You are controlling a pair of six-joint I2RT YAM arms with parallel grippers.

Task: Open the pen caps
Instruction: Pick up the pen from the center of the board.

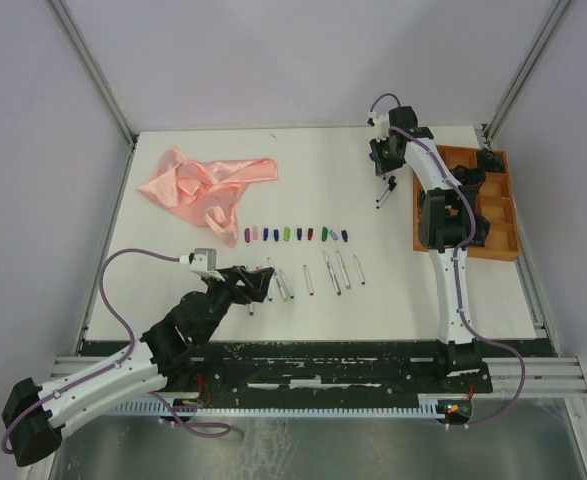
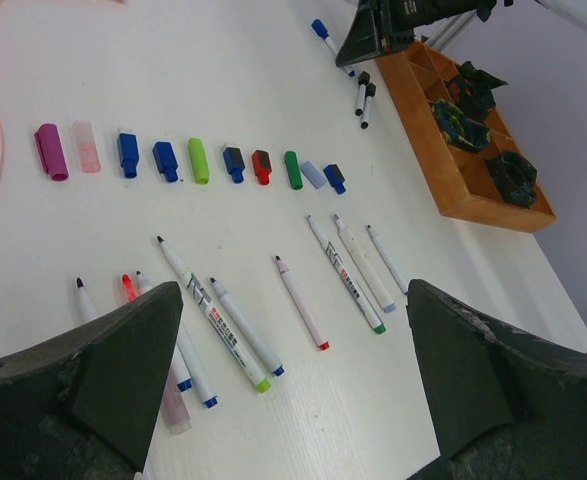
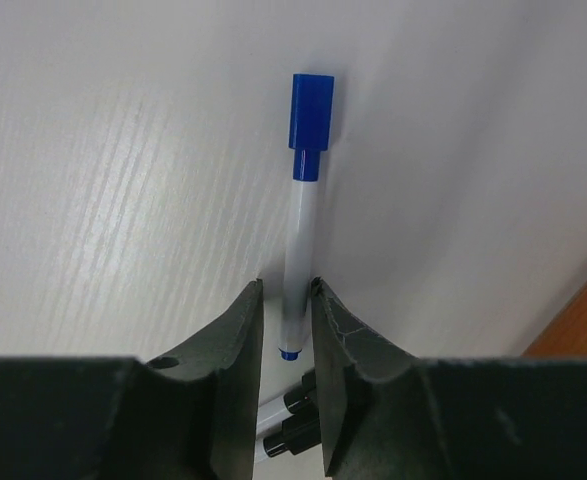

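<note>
Robotics lab cell: white table point(image 1: 423, 300), plain grey walls point(image 1: 293, 60), aluminium frame posts point(image 1: 91, 68).

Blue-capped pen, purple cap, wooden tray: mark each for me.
blue-capped pen point(image 3: 301, 230): right wrist view, mid barrel.
purple cap point(image 2: 50, 151): left wrist view, cap's middle.
wooden tray point(image 2: 413, 105): left wrist view, outer side wall.

I record bright, even overhead light on the table point(image 1: 373, 310); shadows short and soft. Left gripper point(image 2: 295, 298) slightly out of focus; faint sheen in right wrist view.
</note>
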